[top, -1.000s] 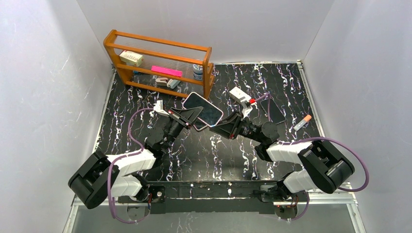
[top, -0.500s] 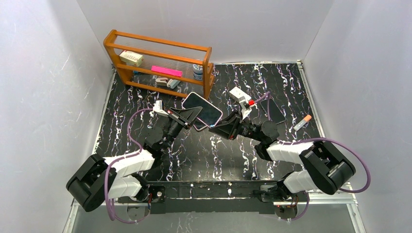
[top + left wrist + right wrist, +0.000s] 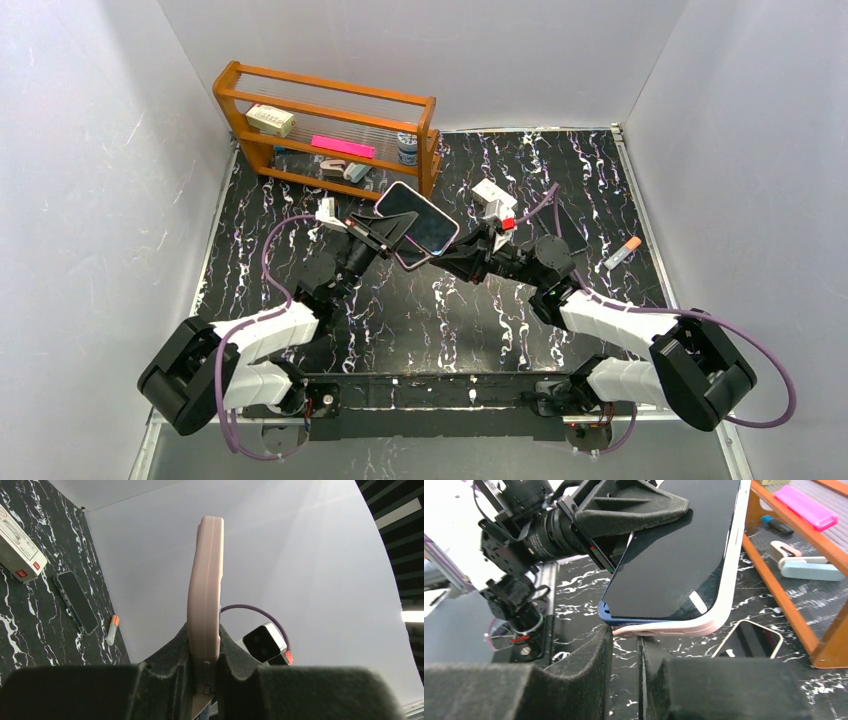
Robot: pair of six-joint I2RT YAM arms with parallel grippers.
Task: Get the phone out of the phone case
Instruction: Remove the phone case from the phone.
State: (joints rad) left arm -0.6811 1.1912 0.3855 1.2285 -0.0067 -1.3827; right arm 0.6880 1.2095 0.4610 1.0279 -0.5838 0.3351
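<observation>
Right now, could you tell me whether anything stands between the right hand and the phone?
Nothing visible does. The right hand sits directly under the near corner of the phone, which peeks from the pink case; the left hand clamps the case farther up.

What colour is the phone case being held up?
The phone case is pale pink, clearest in the left wrist view.

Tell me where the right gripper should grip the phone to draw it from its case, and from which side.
Probably best: the phone by its blue corner, lifted clear of the pink case. Come from the near side, where the right gripper sits, pinching across the phone's thickness; the left gripper clamps the case higher up.
</observation>
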